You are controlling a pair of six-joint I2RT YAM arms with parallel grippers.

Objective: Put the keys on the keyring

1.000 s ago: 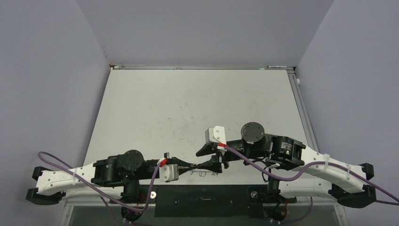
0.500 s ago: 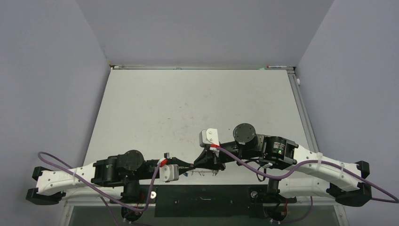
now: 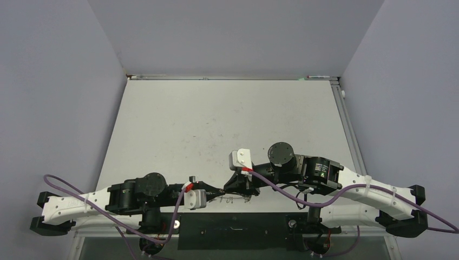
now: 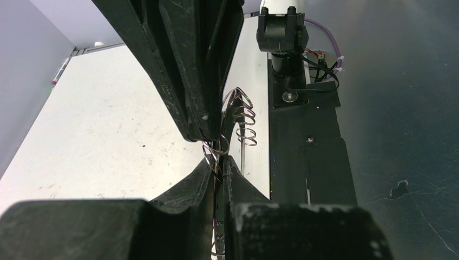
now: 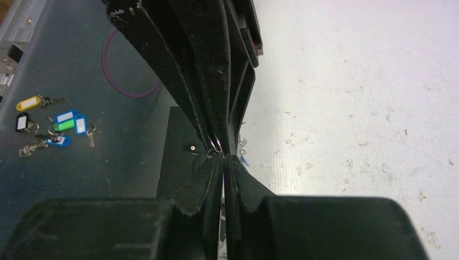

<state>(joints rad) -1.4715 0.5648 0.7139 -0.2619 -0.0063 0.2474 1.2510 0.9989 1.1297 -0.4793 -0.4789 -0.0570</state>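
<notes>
Left jaws clamped on keyring (image 4: 242, 115), right jaws pinched onto a wire loop (image 5: 215, 144), tagged keys (image 5: 67, 119) well away from them, labels illegible.

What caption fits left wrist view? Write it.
Left gripper and right gripper, both shut, meet at wire loops.
</notes>
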